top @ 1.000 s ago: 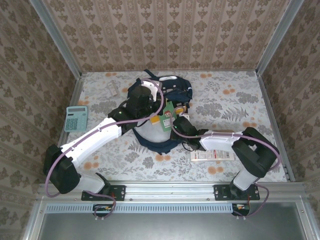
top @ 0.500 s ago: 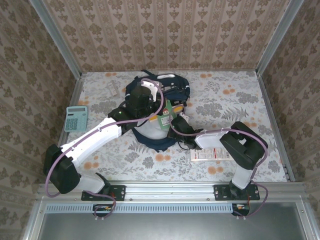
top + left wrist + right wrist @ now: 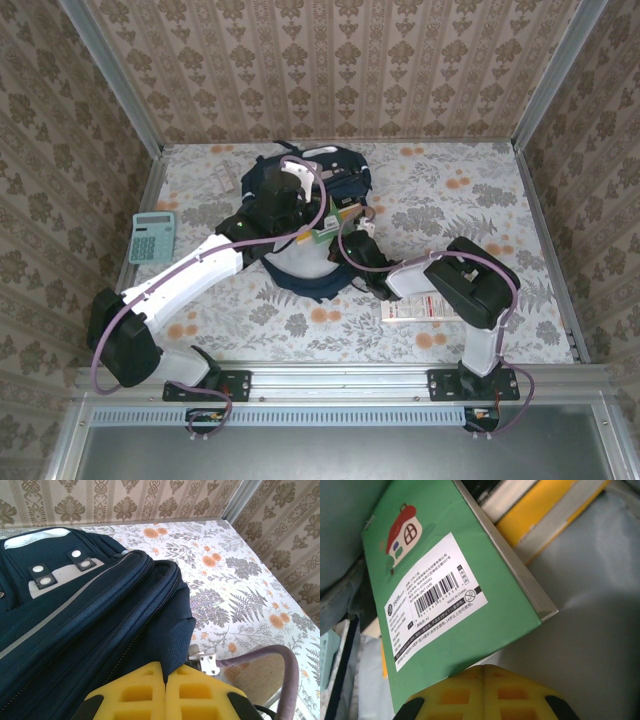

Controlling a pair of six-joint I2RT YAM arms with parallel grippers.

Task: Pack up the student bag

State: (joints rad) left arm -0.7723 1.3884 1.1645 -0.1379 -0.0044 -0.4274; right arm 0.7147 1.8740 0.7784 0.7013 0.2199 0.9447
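Nearest the arm bases, a white book lies flat on the floral table, right of centre, with the right arm's forearm crossing above it. A pale teal calculator lies at the left edge of the table, well apart from everything else.

The bag lies at the middle of the table, toward the far side. Its mouth faces the near side and the pale lining is exposed. Both arms reach in to it, the left from the near left and the right from the near right.

Right gripper: yellow fingers pressed together with no gap. The tips are at the near edge of a green book, which bears a barcode label and a small house picture. This book stands tilted inside the bag mouth against the pale lining. A yellow-edged item lies just beyond it.

Left gripper: yellow fingers pressed together. A corner of the bag's navy fabric meets the tips. Whether any fabric is caught between them cannot be told. Beyond the tips, the wrist view shows the bag's zip lines, reflective stripe and grey patch.

A small white object lies on the far left of the table, near the bag but apart from it. Its type cannot be made out.
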